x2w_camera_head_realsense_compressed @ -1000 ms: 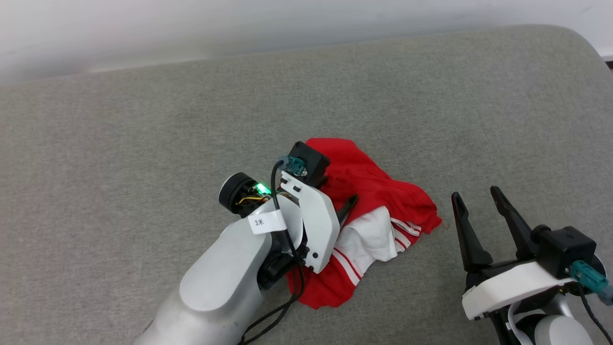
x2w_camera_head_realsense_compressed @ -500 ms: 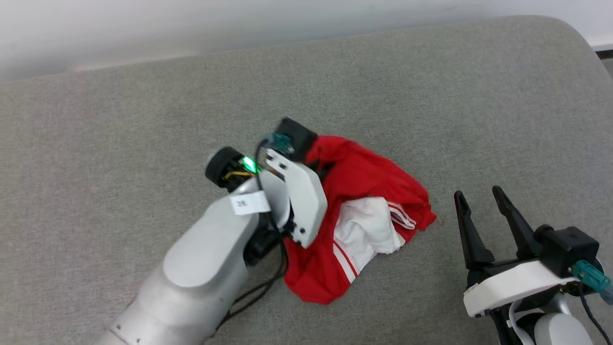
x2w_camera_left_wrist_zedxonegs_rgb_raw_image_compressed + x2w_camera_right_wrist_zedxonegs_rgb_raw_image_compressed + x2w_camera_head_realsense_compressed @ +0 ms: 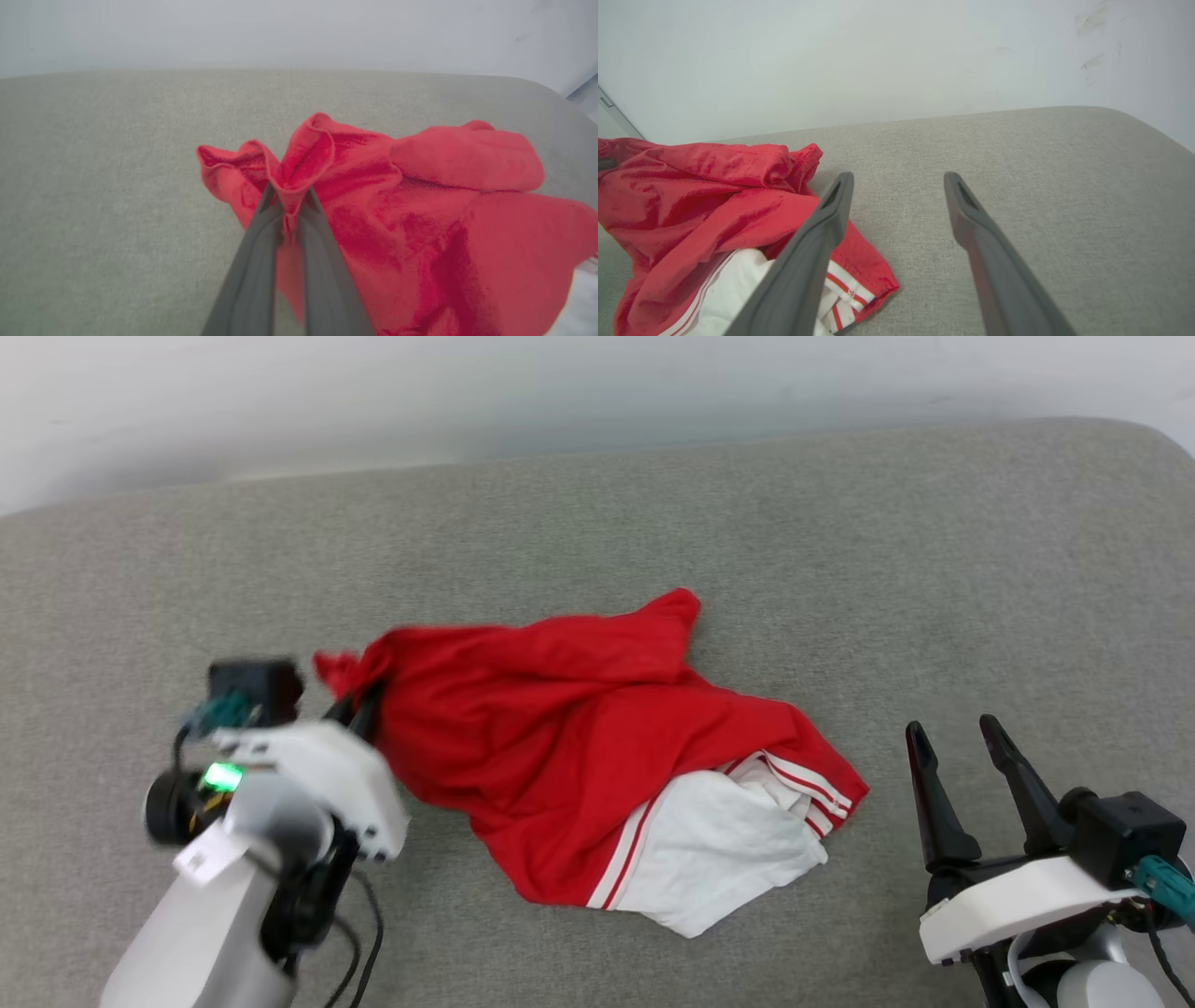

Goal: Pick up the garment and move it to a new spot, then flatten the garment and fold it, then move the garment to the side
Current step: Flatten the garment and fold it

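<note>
The garment is a red shirt with a white sleeve and red-white striped trim, lying stretched out across the middle of the grey cushion. My left gripper is shut on a pinch of red fabric at the garment's left end. The left wrist view shows the two fingers closed on that fold, gripper, with the garment trailing to the right. My right gripper stands open at the lower right, just right of the garment's striped corner. Between its spread fingers lies bare cushion, and the garment sits to their left.
A broad grey cushion carries everything, with a pale wall behind its far edge. The cushion's rounded corner is at the far right. Bare cushion extends to the left and behind the garment.
My left gripper has shut on the garment and pulled its end to the left, drawing the bunched cloth out long. The right gripper has stayed put; the camera shifted slightly.
</note>
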Motion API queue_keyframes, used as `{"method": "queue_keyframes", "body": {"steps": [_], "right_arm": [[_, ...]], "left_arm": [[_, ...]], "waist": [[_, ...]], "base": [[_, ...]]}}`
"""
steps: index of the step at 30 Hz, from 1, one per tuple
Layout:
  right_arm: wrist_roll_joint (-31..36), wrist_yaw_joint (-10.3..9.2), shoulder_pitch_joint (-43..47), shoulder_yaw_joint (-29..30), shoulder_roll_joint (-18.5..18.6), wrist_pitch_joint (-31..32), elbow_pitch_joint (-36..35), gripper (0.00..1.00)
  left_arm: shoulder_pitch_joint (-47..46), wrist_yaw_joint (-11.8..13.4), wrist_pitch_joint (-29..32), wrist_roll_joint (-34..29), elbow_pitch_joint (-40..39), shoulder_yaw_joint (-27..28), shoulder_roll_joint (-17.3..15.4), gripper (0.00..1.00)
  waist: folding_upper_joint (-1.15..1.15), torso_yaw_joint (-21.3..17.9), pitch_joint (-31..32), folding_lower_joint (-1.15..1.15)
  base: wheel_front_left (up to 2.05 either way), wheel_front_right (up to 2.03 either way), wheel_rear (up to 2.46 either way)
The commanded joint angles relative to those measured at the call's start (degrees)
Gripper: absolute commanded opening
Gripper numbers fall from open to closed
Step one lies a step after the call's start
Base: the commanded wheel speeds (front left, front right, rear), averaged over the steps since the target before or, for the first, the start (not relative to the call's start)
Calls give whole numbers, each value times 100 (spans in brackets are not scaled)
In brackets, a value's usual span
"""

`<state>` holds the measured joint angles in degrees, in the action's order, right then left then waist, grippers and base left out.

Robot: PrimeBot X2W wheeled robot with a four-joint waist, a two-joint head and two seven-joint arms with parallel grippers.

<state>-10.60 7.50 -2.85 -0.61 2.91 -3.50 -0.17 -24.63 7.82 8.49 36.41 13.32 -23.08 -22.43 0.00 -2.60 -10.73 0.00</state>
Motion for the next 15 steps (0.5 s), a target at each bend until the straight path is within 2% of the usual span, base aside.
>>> {"method": "queue_keyframes", "body": {"steps": [1, 6, 9, 12, 13, 14, 15], "right_arm": [[17, -2, 54, 4, -5, 16, -29, 100], [65, -2, 74, 63, -4, 59, -89, 100], [113, -3, 66, 93, -4, 99, -142, 100], [145, -3, 79, 114, -4, 135, -214, 100], [185, -2, 124, 64, -5, 193, -279, 100], [194, -2, 150, 48, -5, 191, -302, 100], [195, -3, 177, 45, -3, 217, -317, 100]], "left_arm": [[331, 144, -81, 85, -106, 148, -76, 0], [1446, 509, -132, 454, -274, 516, -192, 0], [1889, 576, -117, 577, -229, 547, -180, 0], [2079, 502, -187, 638, -158, 496, -111, 0], [2072, 367, -336, 614, -56, 396, -23, 65], [2029, 325, -440, 580, -64, 392, 10, 100], [1991, 326, -546, 532, -58, 388, 27, 100]], "waist": [[0, 95, 24, 0], [0, 290, 81, 0], [0, 356, 114, 0], [0, 397, 163, 0], [0, 428, 238, 0], [0, 436, 280, 0], [0, 442, 322, 0]], "base": [[0, 0, 0], [0, 0, 0], [0, 0, 0], [0, 0, 0], [0, 0, 0], [0, 0, 0], [0, 0, 0]]}}
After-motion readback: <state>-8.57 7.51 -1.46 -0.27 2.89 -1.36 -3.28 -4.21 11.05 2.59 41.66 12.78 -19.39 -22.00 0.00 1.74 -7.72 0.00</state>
